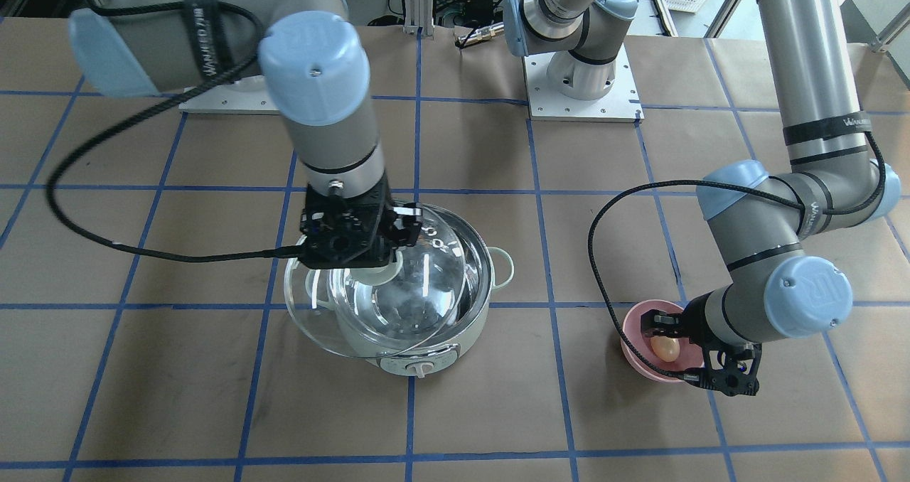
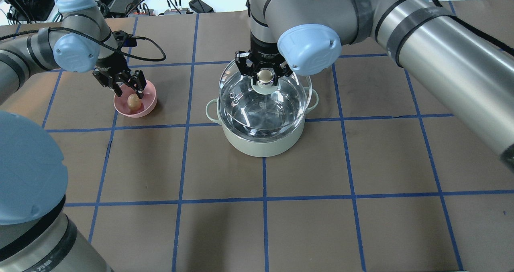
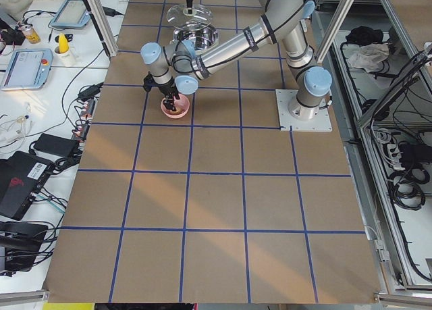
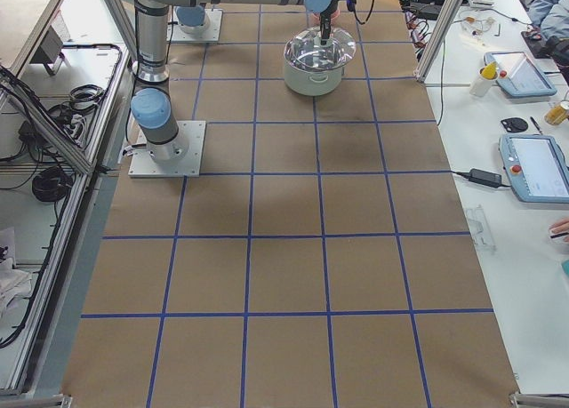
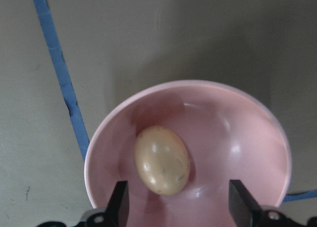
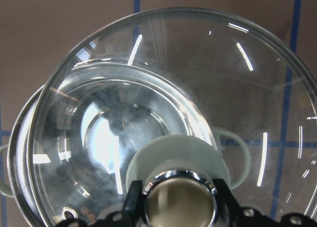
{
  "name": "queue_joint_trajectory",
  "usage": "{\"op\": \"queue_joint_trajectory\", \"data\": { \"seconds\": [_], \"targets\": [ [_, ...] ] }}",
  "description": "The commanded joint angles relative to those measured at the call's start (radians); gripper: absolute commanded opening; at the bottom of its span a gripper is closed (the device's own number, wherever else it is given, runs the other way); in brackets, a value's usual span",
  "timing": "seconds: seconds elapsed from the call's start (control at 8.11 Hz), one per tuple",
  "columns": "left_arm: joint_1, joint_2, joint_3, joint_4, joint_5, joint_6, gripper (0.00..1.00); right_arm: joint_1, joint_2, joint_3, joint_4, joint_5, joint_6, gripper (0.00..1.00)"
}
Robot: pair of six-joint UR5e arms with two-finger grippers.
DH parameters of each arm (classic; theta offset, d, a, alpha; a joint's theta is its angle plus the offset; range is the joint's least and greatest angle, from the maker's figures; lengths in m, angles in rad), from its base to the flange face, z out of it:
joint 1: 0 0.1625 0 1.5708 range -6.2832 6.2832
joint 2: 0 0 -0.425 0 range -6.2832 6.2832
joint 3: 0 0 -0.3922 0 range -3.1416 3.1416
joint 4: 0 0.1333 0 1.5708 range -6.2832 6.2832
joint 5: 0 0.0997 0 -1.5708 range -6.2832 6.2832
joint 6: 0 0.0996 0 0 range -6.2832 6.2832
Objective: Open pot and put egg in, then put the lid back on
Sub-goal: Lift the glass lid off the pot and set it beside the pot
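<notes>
While lid hangs over pot, egg sits in bowl.

A: how's the left gripper?
B: pts down, fingers spread wide, elbow bent.
A: n the right gripper?
B: also vertical, pinched tight on round clear glass lid by its knob.

I see the lid cut off by my right wrist view's right and bottom edges, and the right end effector hides most of its knob from the front.
</notes>
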Motion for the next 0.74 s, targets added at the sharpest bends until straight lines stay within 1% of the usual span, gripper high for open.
{"op": "queue_joint_trajectory", "data": {
  "seconds": [0.0, 0.12, 0.25, 0.37, 0.62],
  "targets": [
    [0.0, -0.012, -0.003, 0.001, 0.002, 0.002, 0.75, -0.221, -0.071, 0.001, 0.129, -0.006, -0.3, 0.17],
    [0.0, -0.013, -0.003, 0.001, 0.0, 0.002, 0.75, -0.293, -0.083, 0.001, 0.173, -0.008, -0.377, 0.17],
    [0.0, -0.015, -0.003, 0.001, 0.0, 0.002, 0.75, -0.336, -0.085, 0.005, 0.177, -0.006, -0.465, 0.17],
    [0.0, -0.023, -0.003, 0.003, 0.0, 0.002, 0.75, -0.35, -0.081, 0.014, 0.174, -0.009, -0.513, 0.14],
    [0.0, -0.032, -0.003, 0.012, 0.0, 0.002, 0.75, -0.352, -0.084, 0.014, 0.178, -0.023, -0.522, 0.14]
  ]
}}
